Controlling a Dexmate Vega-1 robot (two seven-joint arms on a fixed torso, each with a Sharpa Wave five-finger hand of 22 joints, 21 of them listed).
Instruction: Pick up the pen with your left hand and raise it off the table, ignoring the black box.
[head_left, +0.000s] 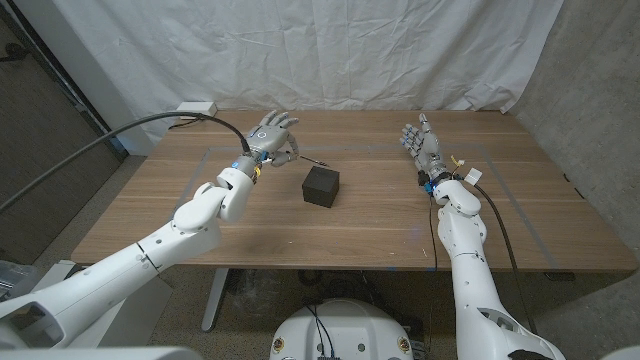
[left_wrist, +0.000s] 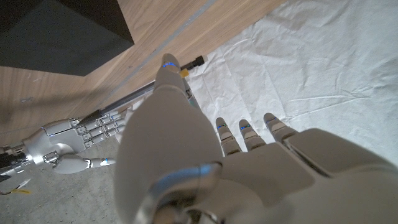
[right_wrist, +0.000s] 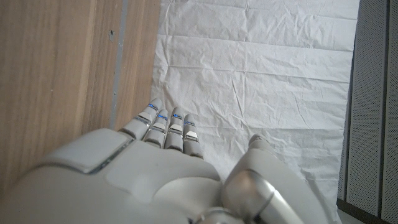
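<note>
Head view: we saw the left hand (head_left: 272, 137) up at about 11 o'clock from the black box (head_left: 321, 186), over the far part of the wooden table (head_left: 380, 235). Its thumb and index finger pinched the pen (head_left: 312, 162), a thin dark rod sticking out of the hand toward 4 o'clock, its free end just short of the box's far edge. We couldn't tell from this view whether the pen's tip touched the wood or cleared it (too thin at this size).

Left wrist view backed up the grip: we saw the thumb lying along the pen (left_wrist: 146, 90), with the pen's dark end poking out past it, and the black box (left_wrist: 62, 28) close by on the table.

The right hand (head_left: 422, 145) was at about 2 o'clock from the box, well apart from it, held upright with its fingers apart and nothing in them. In the right wrist view the right hand (right_wrist: 161, 162) showed fingers extended side by side, thumb off to one side, nothing held.

Background: a white cloth backdrop (head_left: 300, 50) behind the table, a small white box (head_left: 198, 107) at the table's far left corner at about 10 o'clock, and a black cable (head_left: 120, 135) arcing from it toward the left forearm.
</note>
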